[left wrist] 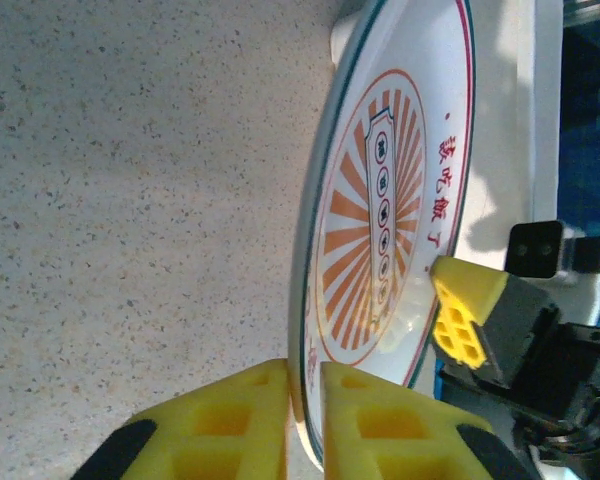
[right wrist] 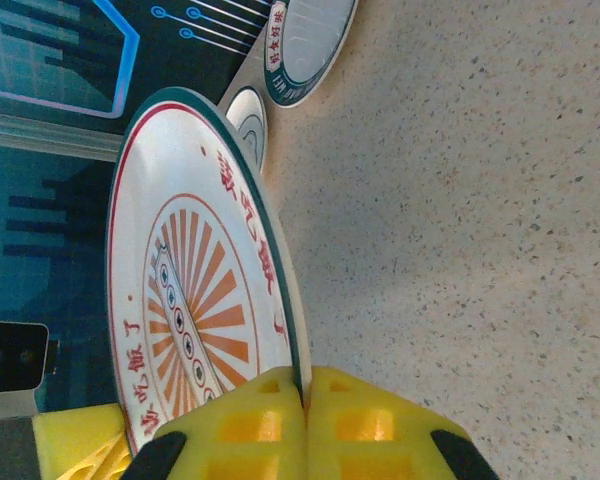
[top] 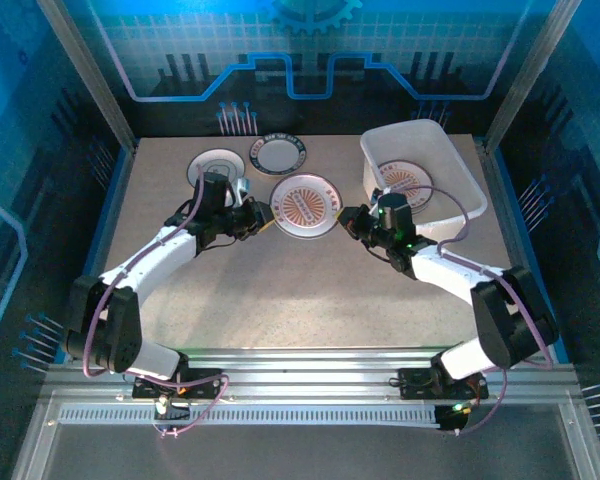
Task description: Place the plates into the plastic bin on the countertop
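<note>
The sunburst plate was at the middle of the counter, a little toward its far edge, between the two arms. The right jaws were pressed closed on its right rim. The left jaws straddled its left rim with a narrow gap; whether they pinched it could not be told. Just right of it, in the far right corner, stood the plastic bin with a second sunburst plate inside. A green-rimmed plate and a pale plate lay near the far edge.
</note>
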Robot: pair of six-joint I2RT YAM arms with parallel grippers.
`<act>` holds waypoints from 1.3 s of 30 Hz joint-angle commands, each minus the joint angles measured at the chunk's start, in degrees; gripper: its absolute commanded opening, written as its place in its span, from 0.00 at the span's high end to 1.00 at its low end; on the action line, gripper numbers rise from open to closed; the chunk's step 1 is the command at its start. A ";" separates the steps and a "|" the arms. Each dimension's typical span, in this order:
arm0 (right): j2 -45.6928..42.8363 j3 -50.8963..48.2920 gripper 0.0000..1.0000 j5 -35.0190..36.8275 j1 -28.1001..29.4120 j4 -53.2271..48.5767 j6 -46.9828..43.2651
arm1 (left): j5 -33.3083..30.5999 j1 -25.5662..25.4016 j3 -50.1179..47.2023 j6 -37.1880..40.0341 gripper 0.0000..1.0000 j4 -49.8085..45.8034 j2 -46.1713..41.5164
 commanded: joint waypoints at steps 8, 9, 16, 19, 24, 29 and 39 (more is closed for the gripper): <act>-9.23 4.22 1.00 6.37 0.86 -11.99 -8.12 | 2.14 -0.31 0.63 -0.48 0.48 -0.15 -3.33; -9.57 4.40 1.00 6.82 0.92 -12.46 -8.47 | 2.22 -0.31 0.87 -0.39 0.47 -0.25 -3.38; -11.27 6.40 1.00 7.92 0.23 -14.41 -9.50 | 1.46 -0.31 2.32 0.53 0.40 -2.15 -4.86; -12.21 8.28 1.00 8.13 -0.53 -15.60 -10.12 | 0.09 -0.31 3.70 1.73 0.38 -3.90 -5.46; -13.71 11.03 1.00 6.45 -3.86 -16.30 -8.55 | -2.27 -0.28 7.98 4.73 0.37 -8.36 -5.56; -15.49 14.22 1.00 6.61 -8.98 -18.45 -7.75 | -3.89 -0.05 11.96 6.01 0.36 -10.57 -3.98; -17.02 15.83 1.00 10.73 -23.29 -24.74 -3.04 | -2.74 -0.05 21.42 3.35 0.35 -9.82 6.07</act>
